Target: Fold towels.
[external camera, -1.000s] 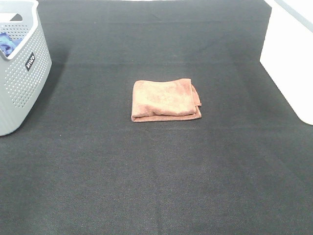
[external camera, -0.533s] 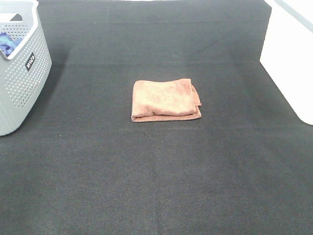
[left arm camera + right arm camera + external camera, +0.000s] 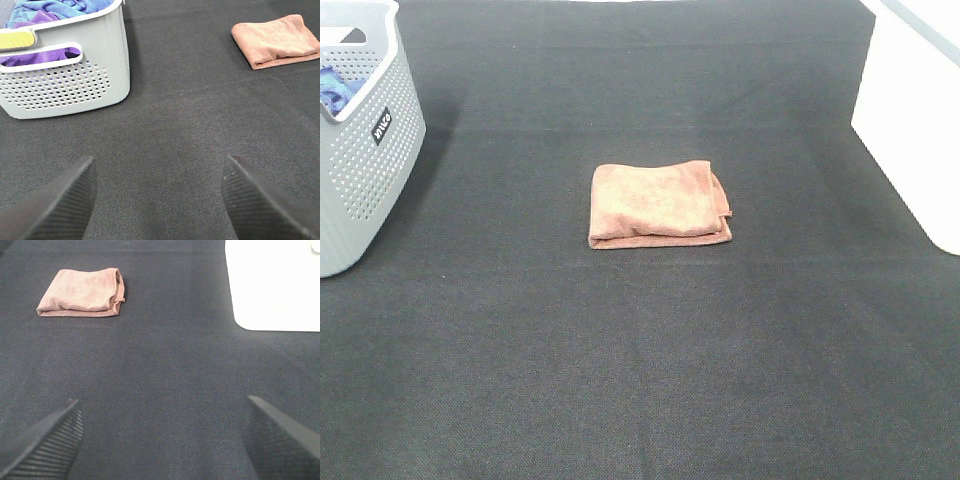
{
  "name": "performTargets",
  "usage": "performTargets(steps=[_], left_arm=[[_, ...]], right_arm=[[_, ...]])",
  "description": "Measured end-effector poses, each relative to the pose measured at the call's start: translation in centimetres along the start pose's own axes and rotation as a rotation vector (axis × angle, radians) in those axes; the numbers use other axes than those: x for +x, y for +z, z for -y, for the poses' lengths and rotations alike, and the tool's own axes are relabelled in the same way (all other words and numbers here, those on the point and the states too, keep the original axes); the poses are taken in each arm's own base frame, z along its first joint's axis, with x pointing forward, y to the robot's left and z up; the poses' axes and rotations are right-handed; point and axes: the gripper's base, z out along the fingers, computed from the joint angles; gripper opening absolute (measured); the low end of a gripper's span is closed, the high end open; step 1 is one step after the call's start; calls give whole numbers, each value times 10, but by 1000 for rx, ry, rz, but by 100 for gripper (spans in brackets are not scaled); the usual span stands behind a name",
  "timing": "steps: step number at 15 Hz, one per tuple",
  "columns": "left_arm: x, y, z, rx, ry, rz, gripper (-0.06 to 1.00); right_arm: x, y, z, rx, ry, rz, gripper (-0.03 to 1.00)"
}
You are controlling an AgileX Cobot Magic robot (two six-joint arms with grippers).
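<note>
The reddish-brown towel point(image 3: 659, 205) lies folded into a small rectangle at the middle of the black table. It also shows in the left wrist view point(image 3: 276, 40) and in the right wrist view point(image 3: 82, 292). No arm or gripper shows in the exterior high view. My left gripper point(image 3: 159, 200) is open and empty over bare table, well back from the towel. My right gripper point(image 3: 162, 440) is open and empty too, also well back from it.
A grey perforated basket point(image 3: 362, 150) stands at the table's left edge, holding blue and purple cloths point(image 3: 47, 15). A white bin point(image 3: 910, 110) stands at the right edge; it also shows in the right wrist view point(image 3: 272, 285).
</note>
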Motion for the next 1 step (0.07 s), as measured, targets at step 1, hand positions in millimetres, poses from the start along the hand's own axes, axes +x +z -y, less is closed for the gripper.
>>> performTargets(steps=[1], left_arm=[[0,0,0,0,0,0,68]], right_arm=[[0,0,0,0,0,0,81]])
